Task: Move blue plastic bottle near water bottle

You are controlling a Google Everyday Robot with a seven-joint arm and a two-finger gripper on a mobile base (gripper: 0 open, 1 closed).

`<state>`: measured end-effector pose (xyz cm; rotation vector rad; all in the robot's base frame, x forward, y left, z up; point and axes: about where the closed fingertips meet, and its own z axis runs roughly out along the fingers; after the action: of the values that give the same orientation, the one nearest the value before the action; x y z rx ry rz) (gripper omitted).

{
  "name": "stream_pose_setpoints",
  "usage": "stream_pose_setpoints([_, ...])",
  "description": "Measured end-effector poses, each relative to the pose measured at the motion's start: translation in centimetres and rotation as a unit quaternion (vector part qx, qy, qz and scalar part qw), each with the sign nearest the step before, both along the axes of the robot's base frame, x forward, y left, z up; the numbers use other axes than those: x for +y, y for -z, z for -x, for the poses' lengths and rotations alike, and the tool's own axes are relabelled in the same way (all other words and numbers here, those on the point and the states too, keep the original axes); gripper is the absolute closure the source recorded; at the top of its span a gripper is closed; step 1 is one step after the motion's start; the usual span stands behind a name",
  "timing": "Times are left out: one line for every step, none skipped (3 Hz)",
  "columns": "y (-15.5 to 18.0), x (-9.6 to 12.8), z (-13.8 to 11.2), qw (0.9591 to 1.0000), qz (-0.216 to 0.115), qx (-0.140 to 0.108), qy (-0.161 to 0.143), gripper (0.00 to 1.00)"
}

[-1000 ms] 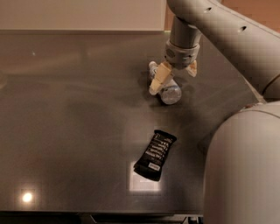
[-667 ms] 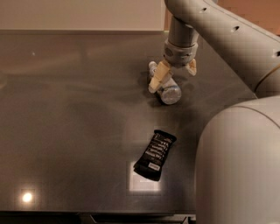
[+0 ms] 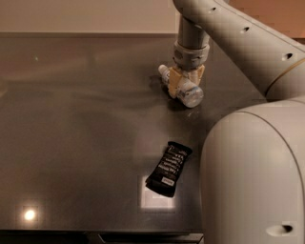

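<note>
The gripper (image 3: 185,85) is low over the far right part of the table, its jaws closing around the blue plastic bottle (image 3: 192,95), a small, smooth, bluish-clear one lying on its side. The tan fingers (image 3: 174,85) sit on either side of the bottle's middle and cover part of it, so the label cannot be read. The two ends and much of the body show: the white cap (image 3: 164,71) pokes out to the upper left, and the rounded clear base points to the lower right. Whether the bottle rests on the table or is held just above it cannot be told; a dark shadow lies right under it.

Above the fingers the grey ribbed wrist (image 3: 191,45) rises straight up, and the pale arm (image 3: 248,43) slants away to the upper right, cut off by the frame edge. The large rounded white robot body (image 3: 252,176) fills the lower right corner and hides the table behind it.

The dark glossy table (image 3: 71,119) takes up most of the view. Well apart from the bottle, nearer the camera, lies a flat black snack wrapper (image 3: 169,169) with small white print too fine to read. It is angled, and its lower end overlaps a pale rectangular reflection (image 3: 155,198). A small bright light spot (image 3: 29,214) glints at lower left. A pale wall (image 3: 86,14) runs along the top.
</note>
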<state>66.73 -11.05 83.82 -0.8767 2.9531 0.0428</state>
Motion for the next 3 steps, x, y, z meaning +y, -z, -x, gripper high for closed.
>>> stream_pose_setpoints([-0.3,0.2,0.1,1.0,-0.003,-0.002,-0.006,0.63])
stream_pose_setpoints([-1.5,-0.6,1.1,0.9999,-0.003,-0.009,-0.01,0.86])
stream_pose_setpoints([-3.2,-2.1,3.0,0.9998,-0.007,-0.014,-0.01,1.0])
